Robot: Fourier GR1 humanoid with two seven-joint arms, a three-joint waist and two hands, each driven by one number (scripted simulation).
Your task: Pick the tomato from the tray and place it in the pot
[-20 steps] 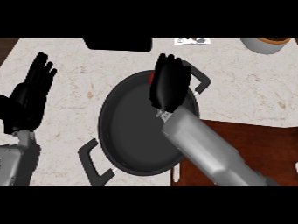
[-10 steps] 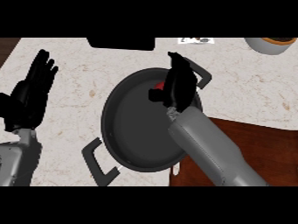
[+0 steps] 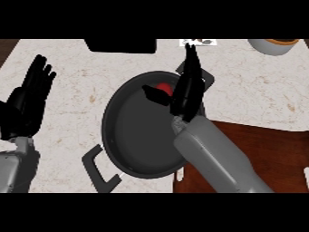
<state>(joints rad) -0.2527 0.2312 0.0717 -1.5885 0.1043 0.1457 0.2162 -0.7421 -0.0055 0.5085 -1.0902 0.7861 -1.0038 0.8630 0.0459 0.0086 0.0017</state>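
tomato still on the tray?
No, the tomato lies inside the pot, beside the open right hand; the tray holds none.

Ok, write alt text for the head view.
The right robot hand is open over the dark pot, with the red tomato inside the pot beside its thumb. The left robot hand rests open at the left; the brown tray lies at the lower right.

A pale marbled bench (image 3: pixel 263 86) carries a grey bowl (image 3: pixel 274 45) at its far right corner and a black box (image 3: pixel 120 45) far back.
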